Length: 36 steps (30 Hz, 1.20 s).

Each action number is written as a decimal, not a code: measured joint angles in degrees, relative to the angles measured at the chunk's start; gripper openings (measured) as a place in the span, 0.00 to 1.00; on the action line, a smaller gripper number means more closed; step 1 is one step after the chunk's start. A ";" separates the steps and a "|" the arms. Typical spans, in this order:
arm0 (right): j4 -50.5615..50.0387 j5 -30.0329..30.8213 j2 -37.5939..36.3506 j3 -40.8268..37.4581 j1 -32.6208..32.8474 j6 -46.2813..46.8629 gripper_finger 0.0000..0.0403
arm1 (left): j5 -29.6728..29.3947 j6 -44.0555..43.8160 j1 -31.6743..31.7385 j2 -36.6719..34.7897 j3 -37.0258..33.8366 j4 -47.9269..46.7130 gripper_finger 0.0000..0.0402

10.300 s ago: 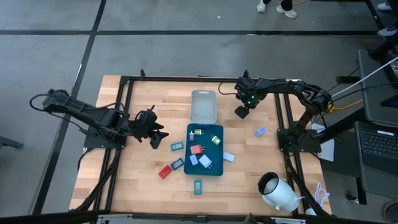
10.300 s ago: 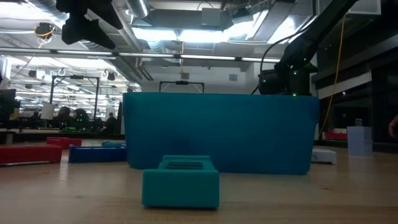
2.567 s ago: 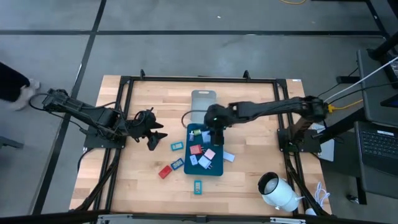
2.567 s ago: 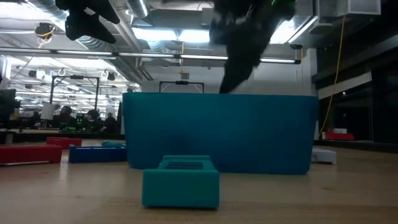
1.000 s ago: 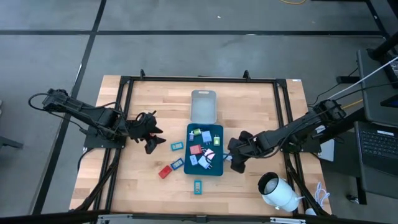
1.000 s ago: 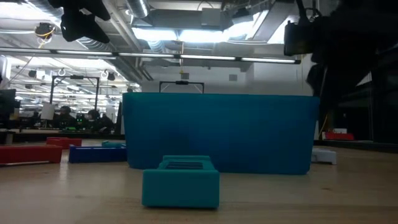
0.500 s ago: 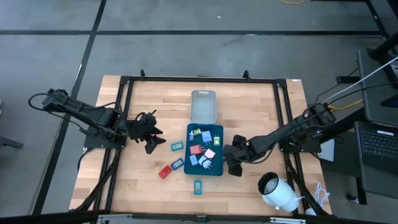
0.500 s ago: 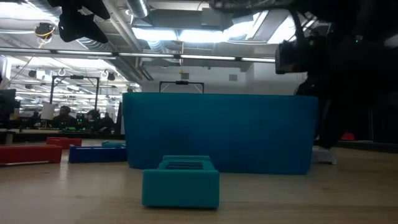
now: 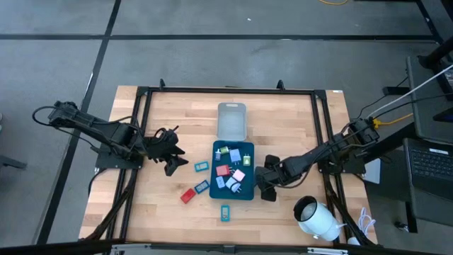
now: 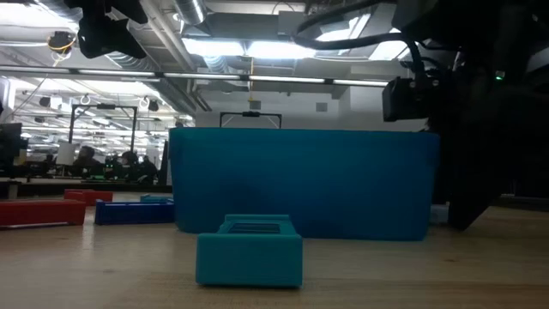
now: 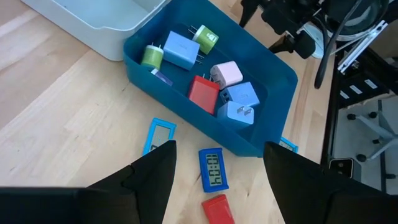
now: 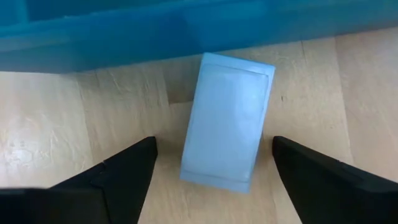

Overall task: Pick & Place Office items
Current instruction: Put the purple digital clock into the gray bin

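The office items are small coloured pieces. Several lie in the dark-teal tray (image 9: 214, 185), among them a red one (image 11: 203, 94) and a pink one (image 11: 226, 73). Others lie on the table left of and in front of the tray: a blue one (image 11: 212, 168), a red one (image 9: 187, 195) and a teal one (image 9: 226, 212). A light blue flat rectangle (image 12: 227, 121) lies on the wood against the tray's right wall. My right gripper (image 12: 214, 180) is open and points down over it, one finger on either side, apart from it. My left gripper (image 9: 173, 152) is open in the air left of the tray.
A small grey tray (image 9: 231, 122) stands behind the teal tray. A big white cylinder (image 9: 317, 219) lies at the near right corner. In the low view the teal piece (image 10: 249, 251) stands in front of the tray's wall (image 10: 300, 184). Bare wood shows at the table's far left and far right.
My right gripper has come down toward the light blue rectangle beside the tray's right wall, shifting a little toward the table's left edge and rolling its wrist. The rectangle has stayed where it was.
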 joint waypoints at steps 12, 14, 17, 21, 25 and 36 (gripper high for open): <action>0.45 0.49 0.20 -0.07 0.02 -0.49 0.45 | -0.02 0.00 0.00 0.01 0.00 -0.01 0.59; 0.37 0.47 0.20 -0.07 0.02 -0.20 0.39 | -0.02 0.00 0.00 0.00 0.00 -0.02 0.59; 0.11 0.30 0.20 -0.07 0.02 1.02 0.38 | -0.02 0.00 0.00 0.00 0.02 -0.02 0.59; -1.30 0.03 -0.28 -0.04 0.33 4.10 0.38 | -0.02 0.03 0.00 0.00 0.02 -0.02 0.59; -9.69 1.71 -3.48 -0.58 1.11 8.50 0.38 | -0.02 0.16 0.00 0.00 0.02 -0.02 0.59; -19.89 8.43 -22.23 1.18 -3.96 11.24 0.38 | -3.27 0.74 0.00 0.00 0.04 -3.51 0.59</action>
